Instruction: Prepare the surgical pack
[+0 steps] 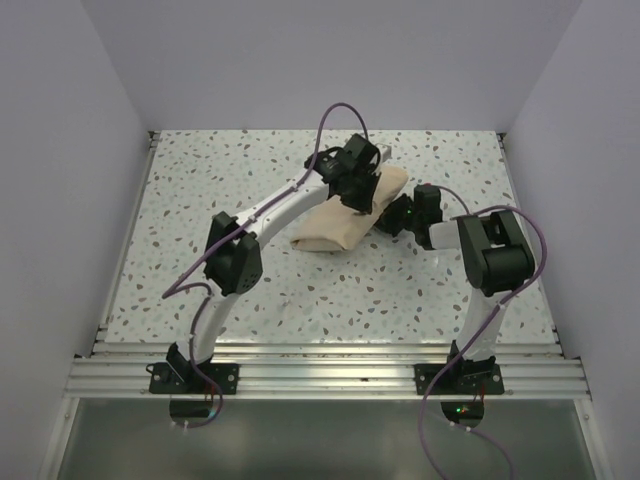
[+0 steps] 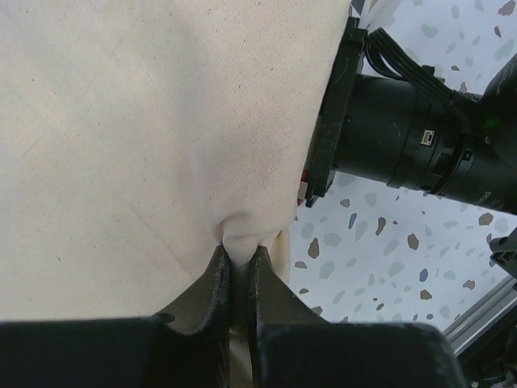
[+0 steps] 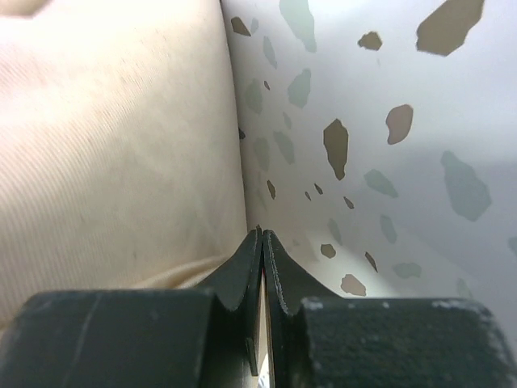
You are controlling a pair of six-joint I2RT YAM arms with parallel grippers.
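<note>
Speckled tabletop (image 1: 200,180) lies beneath the folded tan wrap (image 1: 335,228). L end effector (image 2: 240,257) is on wrap's top, pinching a cloth fold. R end effector (image 3: 262,236) is at wrap's right edge, fingers pressed together; can't tell if cloth's caught.

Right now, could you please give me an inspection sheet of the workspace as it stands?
Surface: white speckled table.
Job's things: tan wrap sheet folded into a bundle mid-table; tray, instruments and gauze not seen.
Clutter: nothing seen.
Grippers: left gripper shut on a pinch of the wrap; right gripper with jaws together at the wrap's edge, hold unclear.
Cables: purple cables looping along both arms.
Surroundings: plain white walls on three sides; metal rail at the near edge.
</note>
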